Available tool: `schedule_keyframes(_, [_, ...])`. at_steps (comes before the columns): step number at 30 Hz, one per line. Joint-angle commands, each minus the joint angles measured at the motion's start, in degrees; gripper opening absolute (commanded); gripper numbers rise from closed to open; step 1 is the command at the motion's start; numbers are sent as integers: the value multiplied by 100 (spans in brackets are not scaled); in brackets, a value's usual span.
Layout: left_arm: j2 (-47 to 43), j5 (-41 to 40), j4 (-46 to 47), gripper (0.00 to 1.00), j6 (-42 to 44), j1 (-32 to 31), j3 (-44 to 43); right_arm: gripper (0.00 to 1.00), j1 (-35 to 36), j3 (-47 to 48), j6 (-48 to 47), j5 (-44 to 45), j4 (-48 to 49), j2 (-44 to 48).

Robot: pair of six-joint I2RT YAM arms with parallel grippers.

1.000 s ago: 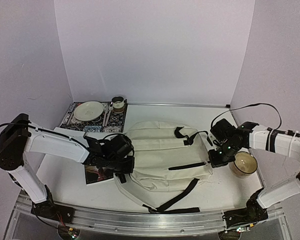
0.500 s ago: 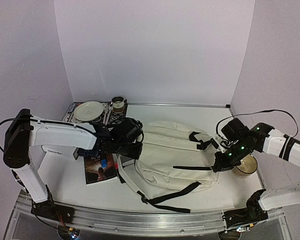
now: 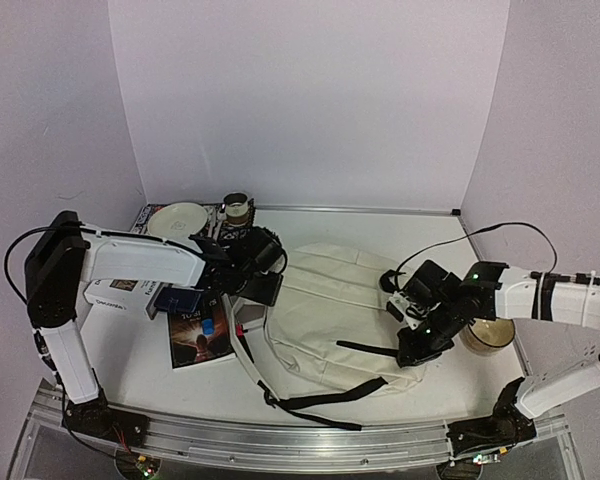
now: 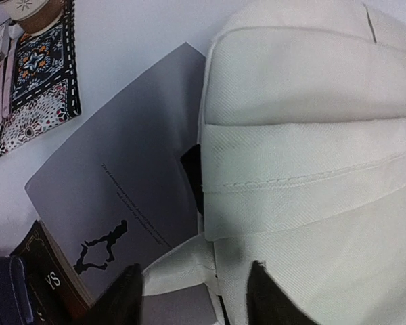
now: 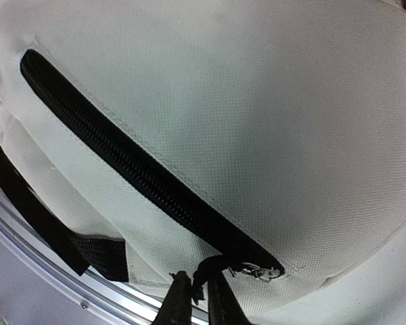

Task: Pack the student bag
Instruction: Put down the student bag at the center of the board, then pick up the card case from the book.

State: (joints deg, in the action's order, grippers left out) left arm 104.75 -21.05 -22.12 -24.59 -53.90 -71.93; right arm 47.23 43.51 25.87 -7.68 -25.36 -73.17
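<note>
The student bag (image 3: 330,305) is a cream fabric backpack with black straps, lying flat mid-table. My left gripper (image 3: 264,288) hovers at its left end. In the left wrist view that gripper (image 4: 193,269) stands open over a cream strap (image 4: 179,265) and the bag's seam (image 4: 291,183), holding nothing. My right gripper (image 3: 412,350) is at the bag's near right side. In the right wrist view its fingers (image 5: 197,283) are pinched on the black zipper pull (image 5: 211,265) at the end of a closed black zipper (image 5: 122,162).
A grey booklet (image 4: 122,196) lies partly under the bag's left end, beside a dark book (image 3: 195,338) and a small blue thing (image 3: 208,325). A patterned placemat (image 3: 242,232) with a plate (image 3: 177,218) and a cup (image 3: 237,208) is at the back left. A bowl (image 3: 485,336) stands right of my right gripper.
The bag has swung and shifted, uncovering the books. My left gripper moved toward the back and opened, letting go of the bag. My right gripper moved left and nearer with the zipper pull.
</note>
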Motion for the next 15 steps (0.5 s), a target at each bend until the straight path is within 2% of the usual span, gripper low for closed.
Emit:
schedule_keyframes(1, [-1001,-143,-45,67,-262,34,159,23,16,518,-61,540,-308,45])
schedule_keyframes(6, [-1629,-51,-425,98,-816,303,615,45,14,736,-274,925,-593,98])
schedule_keyframes(9, [-1916,124,-675,99,-1283,687,932,56,16,738,-327,1193,-609,243])
schedule_keyframes(15, [-2437,744,-672,99,-2106,1370,1702,67,15,704,-374,1510,-599,317])
